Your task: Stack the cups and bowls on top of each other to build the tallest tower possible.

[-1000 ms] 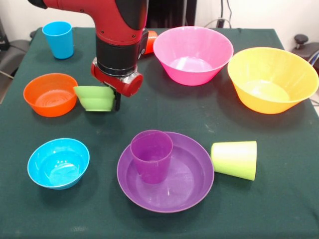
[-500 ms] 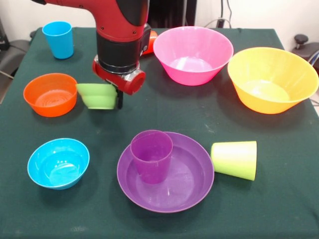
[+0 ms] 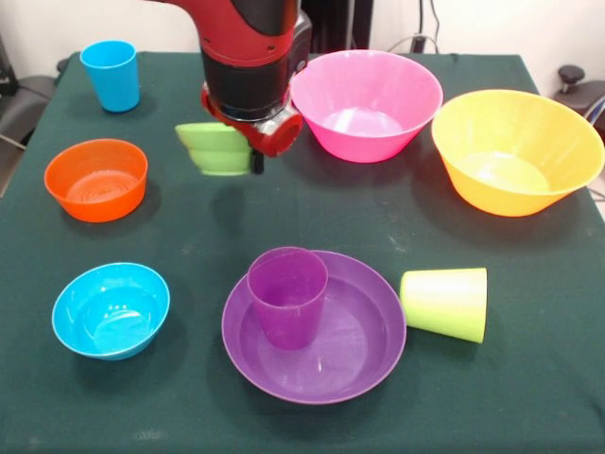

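**Fingers clamp the green bowl aloft**

Fingers of the gripper are closed on the rim of the green bowl, which hangs above the counter between the orange bowl and pink bowl.

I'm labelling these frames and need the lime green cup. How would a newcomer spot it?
Start at the wide purple bowl at the front of the table. The lime green cup lies at its rim, beside it. It alone lies on its side; the purple cup stands upright in the bowl.

1 front camera looks down across table.
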Controlling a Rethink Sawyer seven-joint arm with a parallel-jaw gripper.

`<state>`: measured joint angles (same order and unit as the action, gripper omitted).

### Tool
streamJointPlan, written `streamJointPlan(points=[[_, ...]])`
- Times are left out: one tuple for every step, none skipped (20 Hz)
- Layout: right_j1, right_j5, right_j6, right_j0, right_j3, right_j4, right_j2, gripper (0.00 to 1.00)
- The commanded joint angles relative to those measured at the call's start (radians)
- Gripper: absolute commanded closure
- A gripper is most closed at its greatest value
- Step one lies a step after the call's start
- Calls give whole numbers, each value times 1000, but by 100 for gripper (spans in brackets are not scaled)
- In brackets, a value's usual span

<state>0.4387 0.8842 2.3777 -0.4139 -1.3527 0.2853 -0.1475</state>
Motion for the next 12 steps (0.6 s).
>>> streamJointPlan(points=[[-28,230,-35,67,157,-59,-86,100],[-38,240,-20,75,172,-65,-82,100],[-52,247,-10,81,188,-70,-81,100],[-67,253,0,87,211,-74,-79,100],[-83,256,9,91,226,-81,-79,100],[-102,267,16,97,254,-86,-78,100],[-120,261,15,102,274,-84,-78,100],[-143,263,13,105,302,-87,-79,100],[-173,275,18,107,337,-97,-81,100],[-189,278,17,111,359,-100,-81,100],[-208,278,18,115,383,-101,-78,100],[-231,291,20,119,418,-106,-78,100]])
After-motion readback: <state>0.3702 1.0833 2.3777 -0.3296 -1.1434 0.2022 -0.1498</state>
